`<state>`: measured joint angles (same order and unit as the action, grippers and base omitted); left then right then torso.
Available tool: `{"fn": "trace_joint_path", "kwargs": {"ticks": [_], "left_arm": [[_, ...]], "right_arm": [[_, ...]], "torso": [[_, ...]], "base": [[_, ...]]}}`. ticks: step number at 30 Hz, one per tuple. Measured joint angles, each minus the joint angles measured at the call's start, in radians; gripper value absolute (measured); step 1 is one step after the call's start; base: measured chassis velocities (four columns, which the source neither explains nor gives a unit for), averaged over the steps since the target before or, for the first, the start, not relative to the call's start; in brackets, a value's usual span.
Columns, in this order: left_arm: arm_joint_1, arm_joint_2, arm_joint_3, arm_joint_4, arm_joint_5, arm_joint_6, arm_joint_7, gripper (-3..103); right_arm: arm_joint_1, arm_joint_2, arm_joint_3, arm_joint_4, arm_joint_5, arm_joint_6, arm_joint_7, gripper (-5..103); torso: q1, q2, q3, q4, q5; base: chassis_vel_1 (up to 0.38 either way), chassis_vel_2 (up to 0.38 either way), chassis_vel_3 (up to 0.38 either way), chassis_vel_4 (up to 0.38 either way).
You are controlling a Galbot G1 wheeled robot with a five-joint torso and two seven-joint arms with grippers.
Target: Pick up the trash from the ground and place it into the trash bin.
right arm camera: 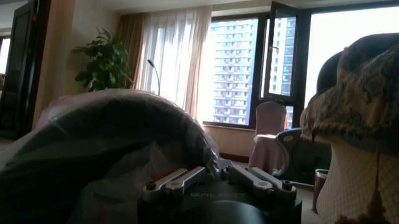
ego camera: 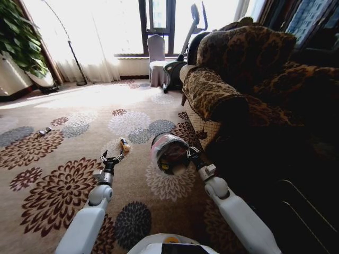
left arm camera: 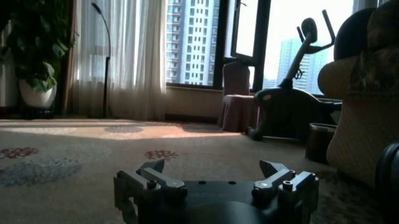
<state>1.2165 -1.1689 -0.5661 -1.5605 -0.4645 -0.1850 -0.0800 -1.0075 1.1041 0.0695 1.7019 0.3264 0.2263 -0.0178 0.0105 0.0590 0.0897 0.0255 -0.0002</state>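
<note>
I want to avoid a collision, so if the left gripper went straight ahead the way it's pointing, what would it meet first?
Probably the small yellowish piece of trash on the carpet, lying just beyond the open left gripper. Depth is hard to judge; it could pass slightly beside it.

Bag-lined trash bin [ego camera: 169, 153] tipped, yellowish scrap [ego camera: 125, 145] beside, small litter [ego camera: 44, 130] farther left

A beige carpet [ego camera: 79, 106] patterned with large maroon, grey and white flowers covers the floor; a brown floral armchair [ego camera: 249, 79] stands at the right, a dark cloth draped over its arm. Against the far wall, sheer curtains [ego camera: 90, 37] hang by a bright window [ego camera: 159, 21]; a leafy potted plant [ego camera: 21, 42] stands at the left, with a thin floor lamp [ego camera: 71, 50], a cloth-covered chair [ego camera: 157, 58] and an exercise machine [ego camera: 183, 55] nearby.
</note>
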Motion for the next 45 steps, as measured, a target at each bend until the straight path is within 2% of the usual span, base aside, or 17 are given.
{"fn": "trace_joint_path", "kwargs": {"ticks": [7,10,12,18,24,36,42,45], "left_arm": [[-0.012,-0.005,0.004,0.043,-0.004,-0.002,0.012,100],[-0.017,-0.016,-0.008,0.07,-0.026,0.015,0.004,100],[-0.019,-0.016,-0.008,0.08,-0.027,0.02,0.0,100],[-0.053,-0.01,-0.001,0.161,-0.055,0.056,-0.012,100],[-0.106,-0.007,0.028,0.218,-0.102,0.089,-0.035,100],[-0.19,0.007,0.072,0.296,-0.101,0.089,-0.023,100],[-0.21,0.001,0.089,0.324,-0.112,0.115,-0.029,100],[-0.226,-0.001,0.1,0.327,-0.203,0.172,-0.056,100]], "right_arm": [[-0.018,-0.003,0.003,0.016,0.002,0.005,-0.001,0],[-0.029,0.001,0.014,0.015,-0.029,0.063,-0.002,0],[-0.031,0.001,0.017,0.014,-0.042,0.07,-0.001,0],[-0.049,-0.002,0.02,0.031,-0.046,0.043,-0.001,0],[-0.059,-0.001,0.02,0.043,-0.036,0.044,-0.001,0],[-0.074,-0.005,0.024,0.054,-0.029,0.048,-0.001,0],[-0.084,-0.002,0.022,0.06,-0.029,0.049,0.0,0],[-0.095,-0.002,0.022,0.068,-0.027,0.059,0.0,0]], "torso": [[0.0,0.0,0.0,0.0006,-0.0002],[0.0,0.0,0.0,0.0011,-0.0001],[0.0,0.0,0.0,0.0012,-0.0002],[0.0,0.0,0.0,-0.0005,0.0003],[0.0,0.0,0.0,0.0005,0.0],[0.0,0.0,0.0,0.0001,0.0003],[0.0,0.0,0.0,0.0002,-0.0001],[0.0,0.0,0.0,0.0006,0.0006]], "base": [[0.175,0.181,-0.176,-0.164],[0.147,0.153,-0.122,-0.099],[0.095,0.074,-0.071,-0.052],[-0.023,-0.032,0.01,0.006],[-0.009,-0.007,0.003,0.001],[-0.109,0.109,0.106,-0.104],[-0.262,0.274,0.264,-0.26],[-0.291,0.299,0.304,-0.306]]}}
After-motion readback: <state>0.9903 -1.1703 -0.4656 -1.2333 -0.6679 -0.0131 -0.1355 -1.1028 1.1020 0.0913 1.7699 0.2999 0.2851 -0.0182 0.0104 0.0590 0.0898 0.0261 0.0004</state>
